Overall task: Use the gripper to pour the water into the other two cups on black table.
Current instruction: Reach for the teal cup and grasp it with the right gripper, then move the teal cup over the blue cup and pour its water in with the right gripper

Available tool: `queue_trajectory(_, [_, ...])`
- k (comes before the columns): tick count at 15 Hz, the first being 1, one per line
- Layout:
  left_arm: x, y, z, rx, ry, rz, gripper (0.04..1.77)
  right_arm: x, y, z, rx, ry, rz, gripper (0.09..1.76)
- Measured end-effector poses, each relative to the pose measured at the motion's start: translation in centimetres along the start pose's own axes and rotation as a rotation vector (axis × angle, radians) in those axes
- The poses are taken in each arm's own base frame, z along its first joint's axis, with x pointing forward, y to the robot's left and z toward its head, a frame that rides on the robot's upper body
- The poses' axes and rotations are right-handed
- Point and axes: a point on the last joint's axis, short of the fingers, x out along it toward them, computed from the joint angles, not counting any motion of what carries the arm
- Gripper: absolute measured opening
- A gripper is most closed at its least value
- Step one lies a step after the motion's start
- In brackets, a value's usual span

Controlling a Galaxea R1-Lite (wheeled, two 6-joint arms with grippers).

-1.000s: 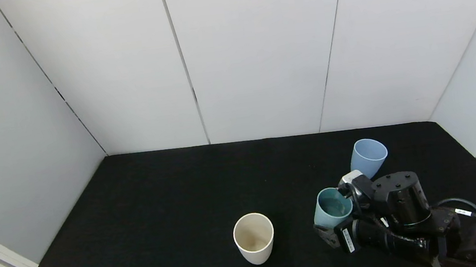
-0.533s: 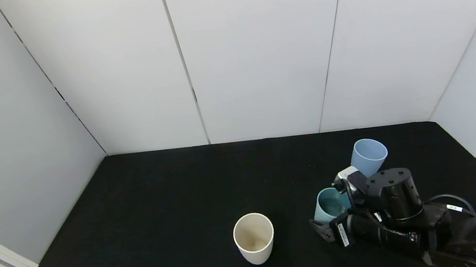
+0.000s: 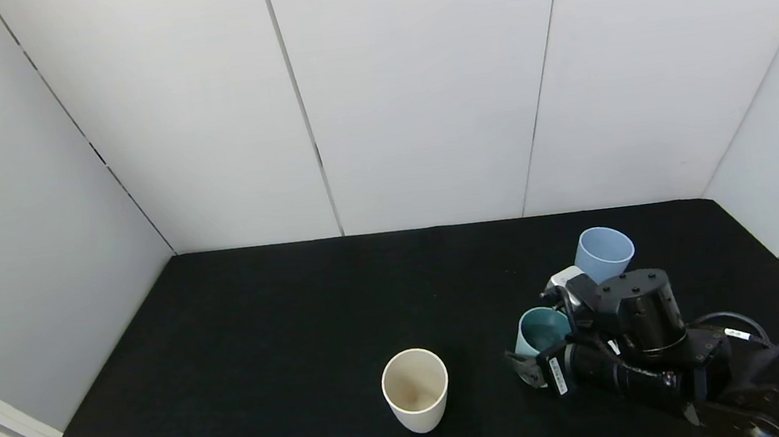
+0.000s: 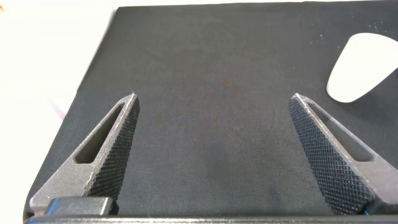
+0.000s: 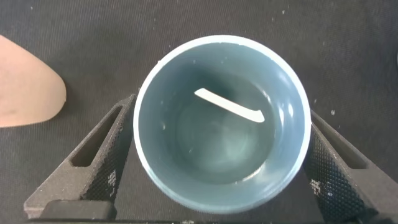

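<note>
Shifted slightly sideways since earlier: right tool (image 5: pixel 221 162), fingers flanking teal-green tapered plastic tumbler (image 5: pixel 222 146), contact unclear. Close squarely mid-wall before lifting.

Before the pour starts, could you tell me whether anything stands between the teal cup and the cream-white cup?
Nothing visible does. Bare black table lies between the teal cup, flanked by the right gripper, and the cream-white cup.

Left of the right tool (image 3: pixel 536 359), open bench (image 3: pixel 263 335) runs to the white cup (image 3: pixel 416 390); the blue cup (image 3: pixel 602 253) stands close behind.
</note>
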Motion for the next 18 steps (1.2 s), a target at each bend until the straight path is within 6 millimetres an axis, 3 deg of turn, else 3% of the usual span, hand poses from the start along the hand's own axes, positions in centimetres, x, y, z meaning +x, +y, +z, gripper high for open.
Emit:
queue_trajectory(8, [0.0,0.0,0.0,0.0,0.0,0.0,1.72,0.51,-0.36,0.18,0.002,-0.005,-0.012,1.71])
queue_trajectory(10, [0.0,0.0,0.0,0.0,0.0,0.0,1.72,0.56,-0.39,0.22,0.003,-0.006,-0.013,1.34])
queue_trajectory(11, [0.0,0.0,0.0,0.0,0.0,0.0,1.72,0.57,-0.4,0.25,0.003,-0.007,-0.013,1.27])
queue_trajectory(18, [0.0,0.0,0.0,0.0,0.0,0.0,1.72,0.47,-0.44,0.36,0.005,-0.009,-0.014,1.24])
